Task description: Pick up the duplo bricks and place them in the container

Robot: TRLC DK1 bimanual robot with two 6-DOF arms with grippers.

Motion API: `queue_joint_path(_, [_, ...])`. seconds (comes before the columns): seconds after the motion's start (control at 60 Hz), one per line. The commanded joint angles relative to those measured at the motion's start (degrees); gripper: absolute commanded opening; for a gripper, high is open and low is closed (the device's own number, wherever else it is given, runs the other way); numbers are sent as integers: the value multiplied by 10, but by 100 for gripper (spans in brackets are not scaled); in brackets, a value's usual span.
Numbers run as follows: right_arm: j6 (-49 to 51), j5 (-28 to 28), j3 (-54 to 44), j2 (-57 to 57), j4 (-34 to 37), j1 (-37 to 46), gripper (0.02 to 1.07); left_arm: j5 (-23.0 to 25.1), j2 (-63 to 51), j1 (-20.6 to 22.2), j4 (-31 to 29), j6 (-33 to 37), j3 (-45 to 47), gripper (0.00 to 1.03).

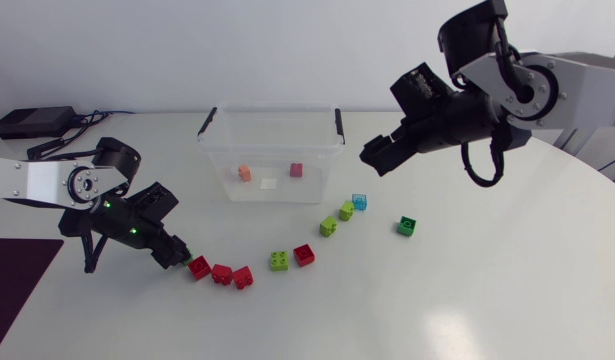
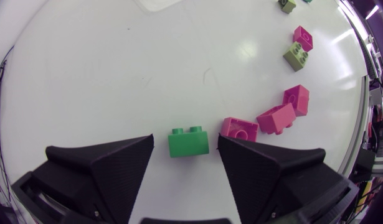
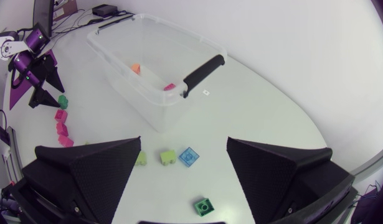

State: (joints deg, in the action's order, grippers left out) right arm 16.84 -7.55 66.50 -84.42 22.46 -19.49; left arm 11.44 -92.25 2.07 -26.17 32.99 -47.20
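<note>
A green duplo brick [image 2: 189,142] sits on the table between the fingers of my left gripper [image 2: 185,146], with a gap on each side; the gripper is open. Just beside it lie three red bricks [image 1: 198,267] [image 1: 222,274] [image 1: 243,278]. The clear container [image 1: 270,150] with black handles stands at the back middle and holds an orange brick [image 1: 244,173] and a pink brick [image 1: 296,169]. My right gripper [image 1: 375,158] hangs open and empty above the table, right of the container [image 3: 155,62].
More bricks lie in an arc in front of the container: lime [image 1: 278,261], red [image 1: 304,254], lime [image 1: 328,227], lime [image 1: 346,211], pale blue [image 1: 359,202], green [image 1: 406,226]. A black box with cables [image 1: 32,122] sits back left, a dark mat [image 1: 12,290] front left.
</note>
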Motion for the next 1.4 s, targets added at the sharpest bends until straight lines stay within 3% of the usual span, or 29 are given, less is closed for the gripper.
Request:
queue_joint_path(0.0, [16,-5,-33,9,-15,19,102,-9,-15,6,1,-9,-3,65])
queue_joint_path(0.133, [32,-5,-68,-8,-36,36,102,-20,-41,11,12,-14,-4,46])
queue_joint_path(0.183, [47,-16,-79,-26,-41,47,102,-20,-52,12,17,-14,-7,27])
queue_joint_path(0.25, [68,-26,-85,-43,-39,63,102,-20,-52,15,22,-14,-3,24])
queue_joint_path(0.5, [200,-63,-37,-128,62,120,102,-16,22,15,22,-10,-1,22])
queue_joint_path(0.583, [243,-65,-9,-159,96,133,102,10,74,10,17,-13,-11,22])
queue_joint_path(0.85, [304,-55,22,-222,109,139,102,68,132,1,12,-51,-67,22])
queue_joint_path(1.1, [343,13,39,-276,137,134,97,102,130,15,86,-136,-112,22])
queue_joint_path(1.383, [362,75,135,-315,241,103,97,108,108,45,156,-204,-155,22])
